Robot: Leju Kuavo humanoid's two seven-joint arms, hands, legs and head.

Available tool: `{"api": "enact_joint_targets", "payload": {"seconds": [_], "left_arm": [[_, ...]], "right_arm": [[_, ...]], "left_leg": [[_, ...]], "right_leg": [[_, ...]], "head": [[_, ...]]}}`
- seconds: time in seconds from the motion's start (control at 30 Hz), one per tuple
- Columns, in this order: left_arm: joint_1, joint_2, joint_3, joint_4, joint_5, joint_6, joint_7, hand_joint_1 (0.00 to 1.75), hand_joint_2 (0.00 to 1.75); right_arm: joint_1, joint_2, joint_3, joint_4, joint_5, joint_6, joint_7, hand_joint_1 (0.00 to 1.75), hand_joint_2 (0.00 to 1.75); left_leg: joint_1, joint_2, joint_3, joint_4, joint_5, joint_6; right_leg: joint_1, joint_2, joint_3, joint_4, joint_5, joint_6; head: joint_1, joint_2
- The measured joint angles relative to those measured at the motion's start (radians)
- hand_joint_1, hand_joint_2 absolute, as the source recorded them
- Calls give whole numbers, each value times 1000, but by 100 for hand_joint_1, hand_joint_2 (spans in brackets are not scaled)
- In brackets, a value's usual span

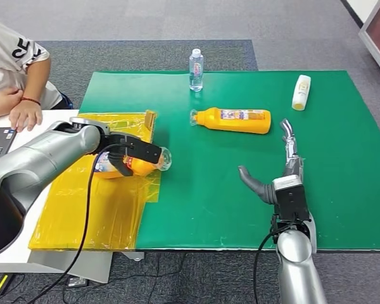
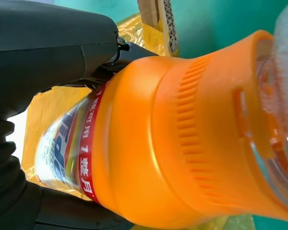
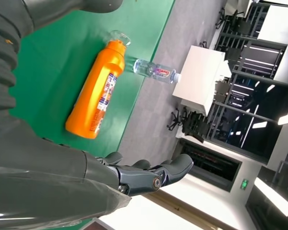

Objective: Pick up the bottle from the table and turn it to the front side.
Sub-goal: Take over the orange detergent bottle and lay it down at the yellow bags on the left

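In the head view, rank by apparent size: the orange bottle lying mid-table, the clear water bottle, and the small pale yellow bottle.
1. Orange bottle lying on the mat, clearly the largest.
2. and 3. Clear water bottle and pale yellow bottle look about alike; the water bottle stands farther back, so I will not rank them.

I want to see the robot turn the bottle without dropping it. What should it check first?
1. Left hand grips the orange bottle: ok.
2. Bottle's clear cap on: ok.
3. Label facing the head camera: ok.
4. Room to turn above the yellow sheet: ok, though the cardboard piece is close.
5. Right hand open and apart from the bottle: ok.
6. Person's hand off the green mat: ok.
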Motion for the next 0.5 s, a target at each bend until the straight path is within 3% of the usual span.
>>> {"api": "enact_joint_targets", "payload": {"seconds": [0.27, 0.4, 0.5], "left_arm": [[8, -16, 0, 28, 2, 24, -21, 173, 175], [11, -19, 0, 34, 4, 29, -24, 0, 175], [12, -19, 1, 37, 9, 35, -36, 0, 175]], "right_arm": [[-1, 0, 2, 0, 7, 0, 3, 0, 175], [-2, 0, 4, 0, 7, 0, 3, 0, 175], [-5, 0, 6, 1, 7, 0, 3, 0, 175]], "left_leg": [[0, 0, 0, 0, 1, 1], [0, 0, 0, 0, 1, 1], [0, 0, 0, 0, 2, 1]], "right_leg": [[0, 0, 1, 0, 1, 1], [0, 0, 1, 0, 1, 1], [0, 0, 1, 0, 1, 1]], "head": [[0, 0], [0, 0], [0, 0]]}}
